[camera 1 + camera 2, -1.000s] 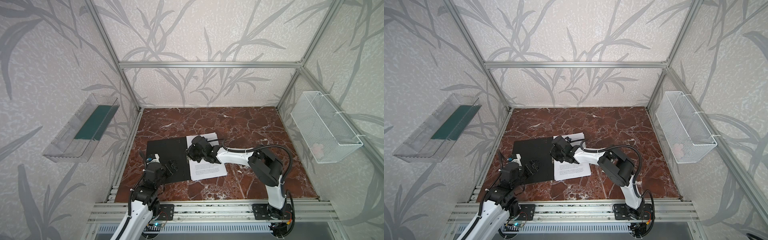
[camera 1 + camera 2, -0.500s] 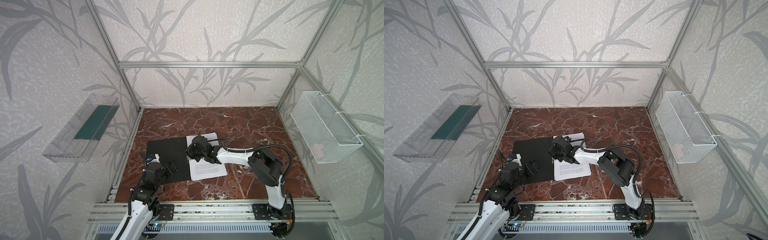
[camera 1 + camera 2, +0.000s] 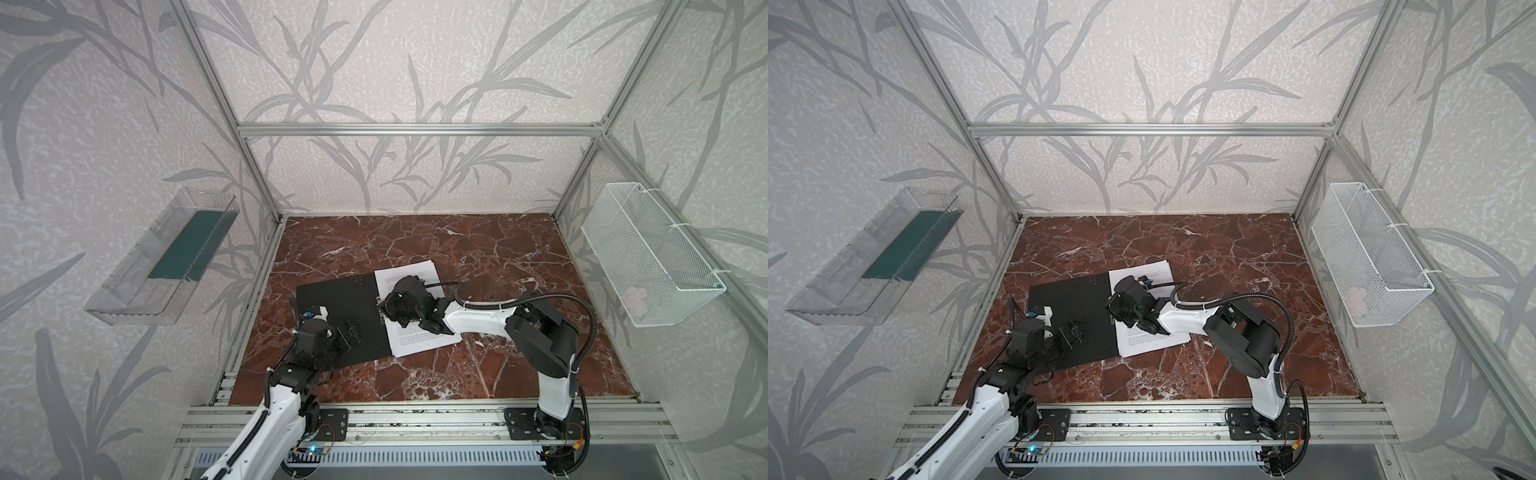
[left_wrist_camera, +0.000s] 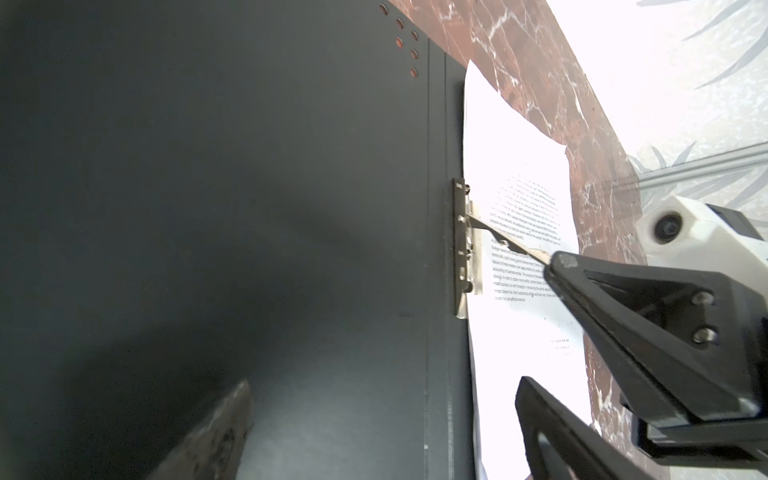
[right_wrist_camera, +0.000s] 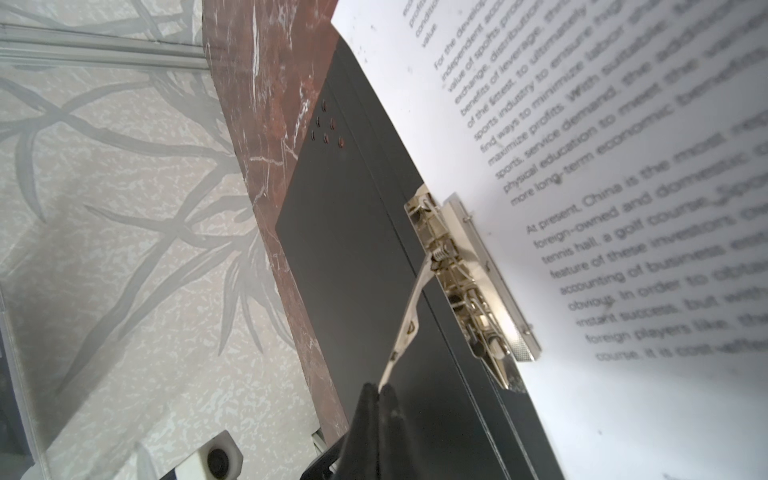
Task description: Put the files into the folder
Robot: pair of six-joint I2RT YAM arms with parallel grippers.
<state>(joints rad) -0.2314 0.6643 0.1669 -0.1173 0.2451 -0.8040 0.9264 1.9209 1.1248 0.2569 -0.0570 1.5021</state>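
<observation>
Lying open on the marble table (image 3: 498,257), the folder (image 3: 340,303) has the files (image 3: 419,270) along its 3 o'clock side. The left gripper (image 3: 349,332) stands spread wide at the folder's 7 o'clock corner. The right gripper (image 5: 378,390) pinches the metal clip lever (image 5: 409,320).

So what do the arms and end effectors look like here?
Both arms match: the left arm and right arm have white shells with black joint housings. A black ribbed cable loops along the right arm. The left end effector and right end effector have black tapered, triangular fingers, and a small white camera block sits at each wrist.
</observation>
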